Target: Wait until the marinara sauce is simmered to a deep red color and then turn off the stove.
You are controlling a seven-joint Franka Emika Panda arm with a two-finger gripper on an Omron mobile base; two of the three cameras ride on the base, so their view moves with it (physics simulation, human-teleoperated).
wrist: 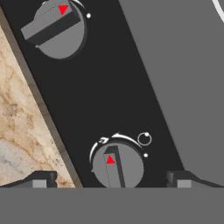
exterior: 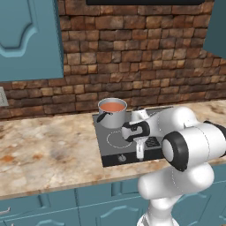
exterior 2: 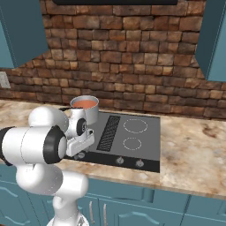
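My pincer (wrist: 111, 183) hangs open over the stove (exterior 2: 145, 145), its fingertips straddling a front knob (wrist: 117, 166). The marinara sauce (exterior: 112, 107) sits orange-red in the pot beyond. Next, I judge: keep waiting until the sauce turns deep red, then close on that knob and turn it off.

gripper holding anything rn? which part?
Nothing held. The gripper is open, one fingertip on each side of a stove knob, neither touching it.
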